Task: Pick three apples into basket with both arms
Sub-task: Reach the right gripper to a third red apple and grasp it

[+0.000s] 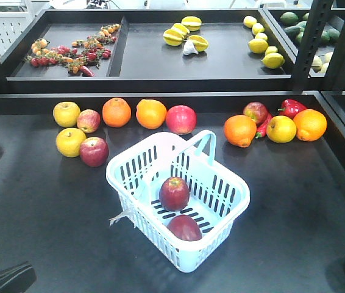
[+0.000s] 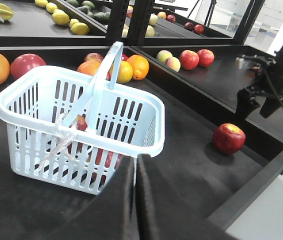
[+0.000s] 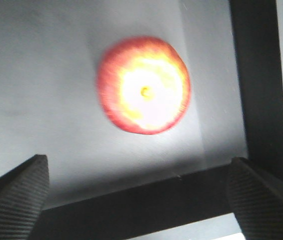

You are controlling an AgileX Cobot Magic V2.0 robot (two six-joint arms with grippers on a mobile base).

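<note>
The pale blue basket (image 1: 227, 210) stands mid-table with two dark red apples in it, one (image 1: 174, 193) behind the other (image 1: 184, 227). A third red apple (image 3: 144, 85) with a yellow blush lies on the dark table near the right front edge; it also shows in the left wrist view as the apple (image 2: 228, 138). Above it hangs my right gripper (image 3: 137, 166), open, its fingers wide of the fruit and not touching it. My left gripper (image 2: 135, 159) is shut on nothing, off to the front left of the basket (image 2: 81, 120). The right arm (image 2: 276, 75) reaches down at the far right.
Along the back of the table lie oranges (image 1: 151, 113), yellow apples (image 1: 66, 113) and other red apples (image 1: 180, 119), plus a red pepper (image 1: 291, 107). A raised black rim (image 3: 181, 200) borders the table beside the blushed apple. The upper shelf holds starfruit (image 1: 184, 33) and lemons (image 1: 264, 46).
</note>
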